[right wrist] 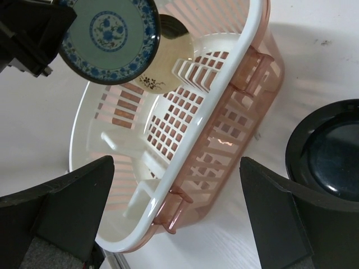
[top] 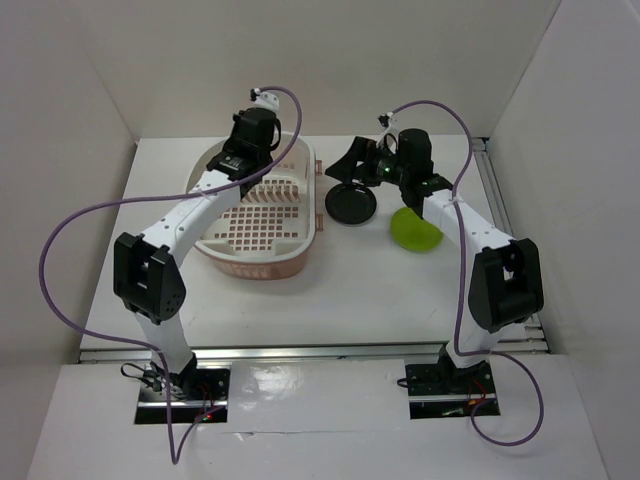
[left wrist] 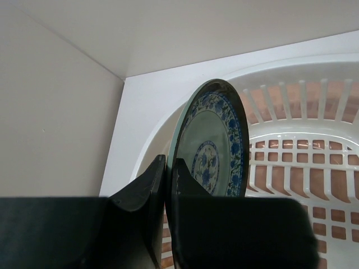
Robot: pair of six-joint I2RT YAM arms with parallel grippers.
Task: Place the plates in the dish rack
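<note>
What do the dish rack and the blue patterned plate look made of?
Dish rack: looks like molded plastic, white inside, translucent pink outside, light showing through its slotted wall. Blue patterned plate: probably glazed ceramic, maybe melamine; smooth printed face with a soft sheen.

The left gripper (left wrist: 168, 163) hid the lower rim of the blue-green plate (left wrist: 216, 140). Beside the right gripper (right wrist: 176, 168), the black plate (right wrist: 331, 148) ran off the edge; the cream plate (right wrist: 173, 51) ahead was half covered.

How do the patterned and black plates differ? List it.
The patterned plate is pale with blue flowers; the black plate is plain black. The patterned plate is upright, pinched in the left hand over the dish rack; the black plate lies flat on the table. Both are round.
</note>
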